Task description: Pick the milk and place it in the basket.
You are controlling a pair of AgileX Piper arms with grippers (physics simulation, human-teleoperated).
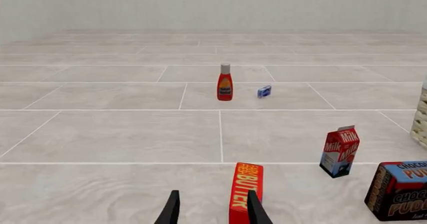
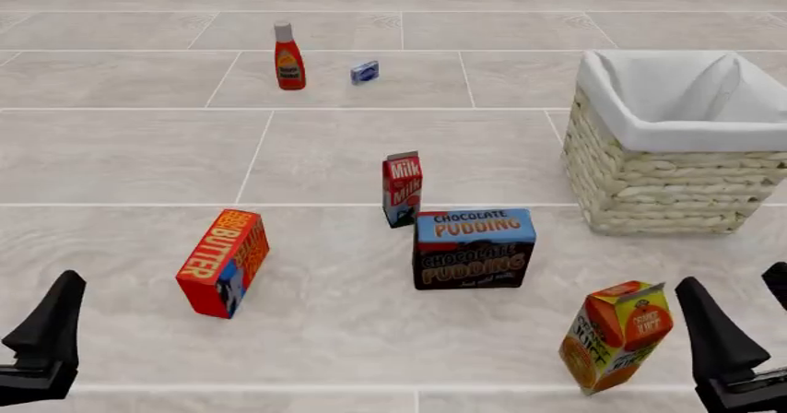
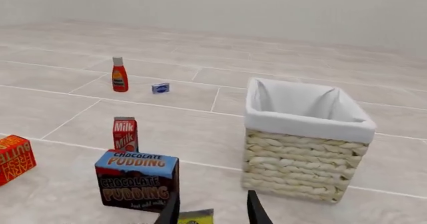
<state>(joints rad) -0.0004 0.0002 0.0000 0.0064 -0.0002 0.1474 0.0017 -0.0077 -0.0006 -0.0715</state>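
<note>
Both sets of jaws stand open and hold nothing: the left gripper [image 1: 213, 211] shows two parted fingers with the butter box [image 2: 224, 262] just ahead of them, and the right gripper [image 3: 212, 210] shows parted fingers above the top of the juice carton [image 2: 617, 334]. The milk [image 2: 401, 188] stands upright, well ahead of both grippers and roughly between them, just behind the chocolate pudding box [image 2: 474, 247]. The basket [image 2: 670, 192] sits ahead of the right gripper and appears empty. The task is judged to be at its start, with the approach not yet begun. The next move calls for one gripper to reach forward past the near boxes, align its open jaws around the slim carton without knocking the pudding box, then close.
</note>
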